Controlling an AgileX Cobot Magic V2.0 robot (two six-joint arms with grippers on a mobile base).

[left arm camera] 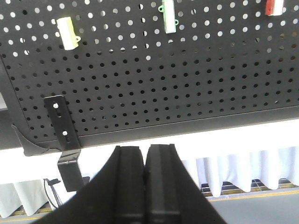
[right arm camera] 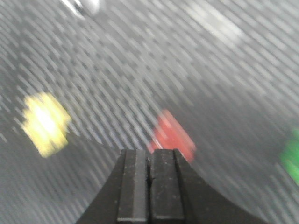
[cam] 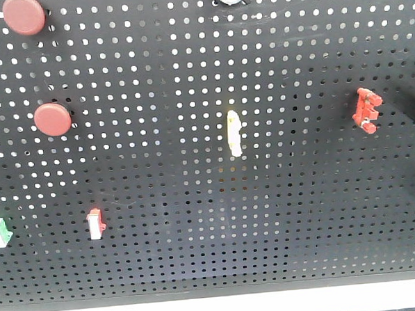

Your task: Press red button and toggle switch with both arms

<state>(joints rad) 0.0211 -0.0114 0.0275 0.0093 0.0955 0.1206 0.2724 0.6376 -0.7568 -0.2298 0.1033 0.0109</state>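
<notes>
Two round red buttons [cam: 24,15] [cam: 52,119] sit at the pegboard's upper left. The toggle switch [cam: 367,111], a small bright-red notched lever, is at the right. In the blurred right wrist view, my right gripper [right arm camera: 150,151] is shut and empty. Its tips are just short of a red blur [right arm camera: 172,135], which looks like the toggle switch; I cannot tell whether they touch. My left gripper [left arm camera: 145,149] is shut and empty. It sits below the pegboard's bottom edge [left arm camera: 187,123], away from the buttons, which are out of that view.
A pale yellow lever [cam: 234,133] is at mid-board, with a red-and-white rocker [cam: 95,224] and a green-and-white switch [cam: 0,232] lower left. A dark shape [cam: 414,106] enters from the right edge beside the toggle. A metal bracket [left arm camera: 63,126] hangs at the board's lower corner.
</notes>
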